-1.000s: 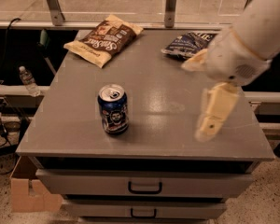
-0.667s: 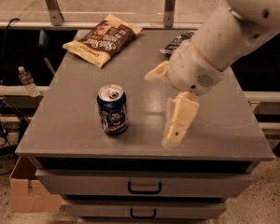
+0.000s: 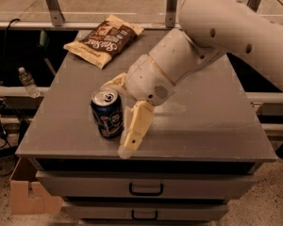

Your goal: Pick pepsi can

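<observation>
Jaws spread wide beside pepsi can (image 3: 107,113), arm (image 3: 217,32) slanting down over table (image 3: 212,121).

Pepsi can (image 3: 107,114): small, dark blue, silver top with pull tab, round white-and-blue logo facing front. Upright, undented, standing on grey tabletop (image 3: 203,126) toward 7 o'clock, near front edge. Gripper (image 3: 118,117) spread wide at can's 3 o'clock, one finger (image 3: 136,128) just beside its right side, the other behind at 1 o'clock; contact unclear.
</observation>
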